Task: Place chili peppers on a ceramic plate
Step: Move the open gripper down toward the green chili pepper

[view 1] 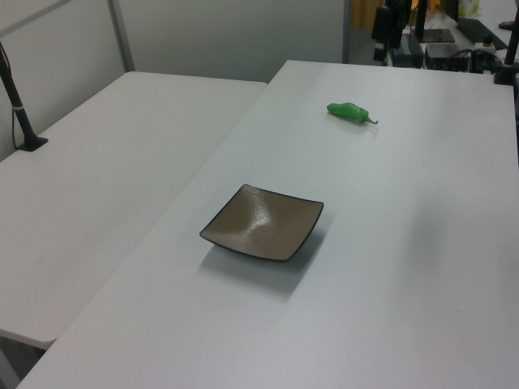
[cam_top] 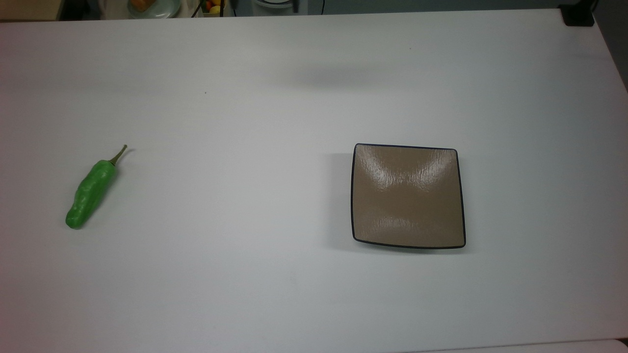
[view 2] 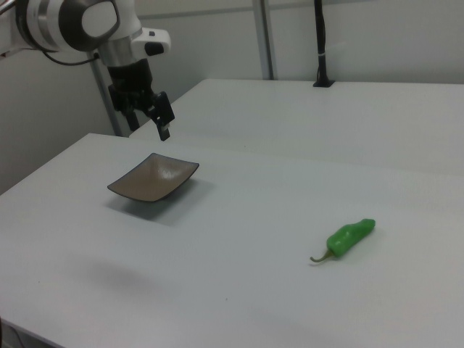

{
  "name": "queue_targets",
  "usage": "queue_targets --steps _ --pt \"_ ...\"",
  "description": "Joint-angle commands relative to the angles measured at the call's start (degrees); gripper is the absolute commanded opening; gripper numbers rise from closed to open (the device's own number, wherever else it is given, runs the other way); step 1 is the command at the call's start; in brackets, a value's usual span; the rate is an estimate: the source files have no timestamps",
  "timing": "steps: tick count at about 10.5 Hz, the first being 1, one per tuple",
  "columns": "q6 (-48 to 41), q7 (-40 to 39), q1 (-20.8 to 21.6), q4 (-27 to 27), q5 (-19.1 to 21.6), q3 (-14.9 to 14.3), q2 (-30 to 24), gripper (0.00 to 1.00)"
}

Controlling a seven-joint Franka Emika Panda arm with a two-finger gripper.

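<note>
On the white table (cam_top: 274, 274), ceramic plate (cam_top: 408, 196) bare — chili pepper (cam_top: 91, 192) well apart, fingers (view 2: 164, 125) hanging above, holding nothing, fully parted.

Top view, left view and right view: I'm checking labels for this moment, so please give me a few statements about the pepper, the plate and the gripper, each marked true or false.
1. The bright green bumpy chili pepper lies on the white table, apart from the square glossy tan-brown ceramic plate. True.
2. The plate holds a pepper. False: it is empty.
3. In the right view, the robot's black two-finger gripper hangs in the air above the table, holding nothing. True.
4. In the top view, the pepper is to the right of the plate. False: it is far to the top view's left.
5. The pepper's stem is missing. False: a thin olive-brown stem shows.
</note>
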Motion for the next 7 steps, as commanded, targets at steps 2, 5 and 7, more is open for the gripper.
queue_targets --steps 2,5,7 --pt "4.31 -0.17 2.64 -2.72 -0.01 -1.11 1.15 1.00" --pt "4.31 -0.17 2.73 -2.63 -0.01 -1.11 1.42 1.00" --pt "5.96 -0.25 2.65 -2.37 0.07 -1.11 1.95 1.00"
